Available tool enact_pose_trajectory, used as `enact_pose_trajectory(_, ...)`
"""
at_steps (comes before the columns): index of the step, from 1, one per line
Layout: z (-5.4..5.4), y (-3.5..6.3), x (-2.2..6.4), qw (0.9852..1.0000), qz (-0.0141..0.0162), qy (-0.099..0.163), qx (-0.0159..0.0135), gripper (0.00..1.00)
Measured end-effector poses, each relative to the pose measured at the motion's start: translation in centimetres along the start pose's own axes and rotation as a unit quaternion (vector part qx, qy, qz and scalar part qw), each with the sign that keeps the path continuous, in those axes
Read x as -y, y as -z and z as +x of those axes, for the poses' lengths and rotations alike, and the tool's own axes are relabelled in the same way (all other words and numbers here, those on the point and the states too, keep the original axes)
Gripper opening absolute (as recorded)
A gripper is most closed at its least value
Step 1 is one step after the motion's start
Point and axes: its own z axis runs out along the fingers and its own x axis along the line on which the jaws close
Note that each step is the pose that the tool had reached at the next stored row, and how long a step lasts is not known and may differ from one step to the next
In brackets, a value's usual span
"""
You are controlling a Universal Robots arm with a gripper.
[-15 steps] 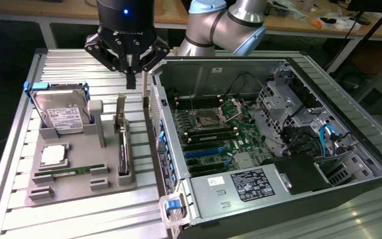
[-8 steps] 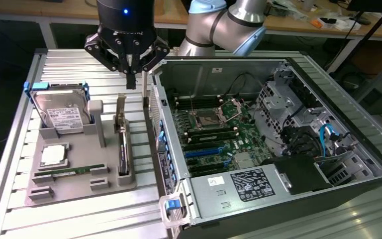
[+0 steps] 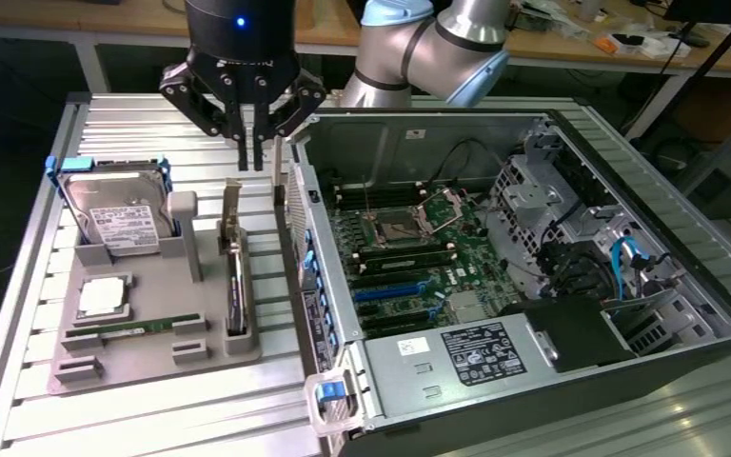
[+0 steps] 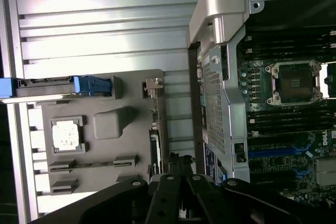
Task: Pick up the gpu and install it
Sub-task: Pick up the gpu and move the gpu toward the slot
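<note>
One gripper (image 3: 259, 152), narrowly parted and empty, hangs at twelve o'clock of one gpu (image 3: 233, 276) standing in one tray (image 3: 130, 354), one computer case (image 3: 417, 133) at three.

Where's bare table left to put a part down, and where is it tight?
In the exterior view, bare ribbed table lies between the grey holder and the table's near edge, and again beyond the hard drive toward the far edge. Tight: the strip between the gpu and the computer case wall, where the hand hangs.
</note>
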Motion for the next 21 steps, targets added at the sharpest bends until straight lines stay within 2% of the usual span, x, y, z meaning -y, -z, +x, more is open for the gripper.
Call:
enact_pose_trajectory(2,0.0,0.00,0.00,1.0000,0.0000,0.000,0.0000,0.30)
enact_pose_trajectory(3,0.0,0.00,0.00,1.0000,0.0000,0.000,0.0000,0.30)
enact_pose_trajectory(4,0.3,-0.01,0.02,1.0000,0.0000,0.000,0.0000,0.36)
enact_pose_trajectory(5,0.5,-0.02,0.04,1.0000,0.0002,0.000,0.0000,0.36)
enact_pose_trajectory(6,0.9,-0.06,0.07,1.0000,0.0003,0.000,0.0000,0.42)
enact_pose_trajectory(9,1.6,-0.31,0.14,1.0000,0.0003,0.000,0.0001,0.42)
enact_pose_trajectory(14,1.7,-1.11,0.66,1.0000,0.0006,0.000,0.0000,0.42)
enact_pose_trajectory(18,1.8,-1.81,1.47,1.0000,0.0006,0.000,0.0000,0.42)
enact_pose_trajectory(21,1.9,-2.33,2.38,1.0000,0.0007,0.000,0.0000,0.42)
